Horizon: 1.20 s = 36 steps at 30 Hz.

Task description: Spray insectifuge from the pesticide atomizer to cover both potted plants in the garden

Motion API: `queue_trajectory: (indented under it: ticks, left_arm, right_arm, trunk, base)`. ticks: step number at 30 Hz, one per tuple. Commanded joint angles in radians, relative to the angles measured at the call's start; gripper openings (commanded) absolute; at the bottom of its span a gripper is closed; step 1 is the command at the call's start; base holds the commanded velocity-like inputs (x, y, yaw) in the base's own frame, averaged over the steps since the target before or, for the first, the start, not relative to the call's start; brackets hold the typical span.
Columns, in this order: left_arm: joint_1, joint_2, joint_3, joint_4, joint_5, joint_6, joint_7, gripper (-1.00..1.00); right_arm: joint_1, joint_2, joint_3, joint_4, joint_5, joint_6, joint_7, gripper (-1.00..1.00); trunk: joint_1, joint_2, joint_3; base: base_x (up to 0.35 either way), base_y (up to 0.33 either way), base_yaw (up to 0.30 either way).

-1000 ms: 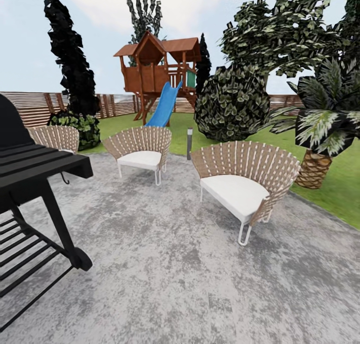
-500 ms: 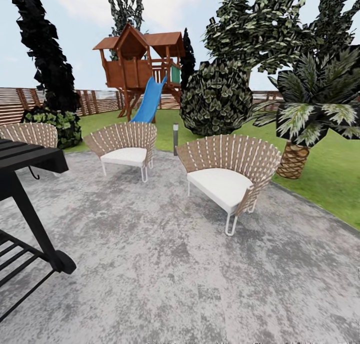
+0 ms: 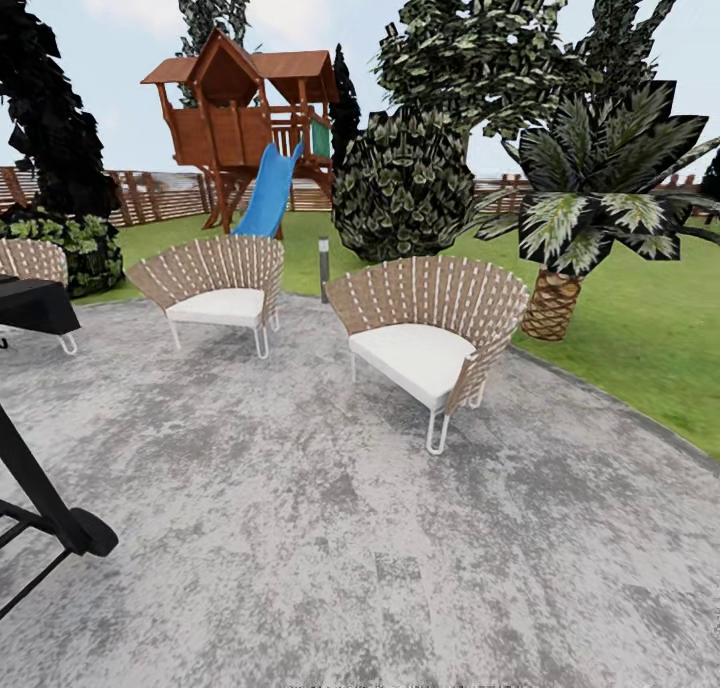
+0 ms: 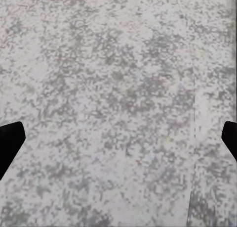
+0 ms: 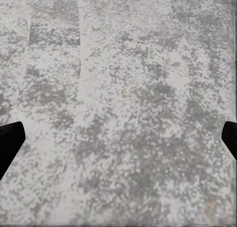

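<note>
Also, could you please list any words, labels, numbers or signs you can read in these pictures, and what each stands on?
None: no readable text anywhere. The wicker chairs, the wooden playhouse with its blue slide, the fence and the grey paving bear no lettering, labels or signs.

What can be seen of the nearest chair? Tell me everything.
The nearest chair is a low lounge seat with a fan-shaped back of tan woven slats wrapping round behind it. A thick white cushion fills the seat. Thin white metal hoop legs hold it upright on the mottled grey patio, close to the lawn edge. It is empty and nothing touches it. A similar chair stands apart behind it, and a short bollard lamp rises between them.
</note>
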<state>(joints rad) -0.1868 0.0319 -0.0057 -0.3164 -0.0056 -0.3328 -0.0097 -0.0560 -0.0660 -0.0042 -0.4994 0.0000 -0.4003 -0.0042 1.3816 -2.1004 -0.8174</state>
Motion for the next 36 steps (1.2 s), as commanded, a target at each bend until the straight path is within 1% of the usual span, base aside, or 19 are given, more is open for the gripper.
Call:
queue_trajectory:
  ticks: [1,16,26,32,36]
  left_arm:
    - [0.0,0.0,0.0,0.0,-0.001,-0.003,-0.001,1.0]
    - [0.0,0.001,-0.001,0.0,-0.001,-0.003,-0.001,1.0]
    - [0.006,0.003,-0.002,0.0,-0.002,-0.006,-0.001,1.0]
    - [0.006,0.003,-0.002,0.0,-0.002,-0.006,-0.001,1.0]
    - [0.006,0.003,-0.002,0.0,-0.002,-0.006,-0.001,1.0]
  right_arm:
    - [-0.001,0.0,0.0,0.001,0.0,-0.003,0.0,1.0]
    - [-0.001,0.0,0.0,0.001,0.0,-0.003,0.0,1.0]
    - [-0.001,0.0,0.0,0.001,0.0,-0.003,0.0,1.0]
    - [-0.001,0.0,0.001,0.001,0.0,-0.003,0.001,1.0]
    - [-0.001,0.0,0.002,0.002,0.002,-0.003,0.001,1.0]
  trunk:
    - [0.004,-0.008,-0.005]
    - [0.061,-0.113,-0.073]
    - [0.061,-0.113,-0.088]
    - [0.061,-0.113,-0.09]
    - [0.061,-0.113,-0.09]
  base:
    - [0.0,0.0,-0.187]
    - [0.0,0.0,-0.168]
    - [0.0,0.0,-0.134]
    - [-0.008,-0.006,-0.022]
    - [-0.179,-0.135,-0.002]
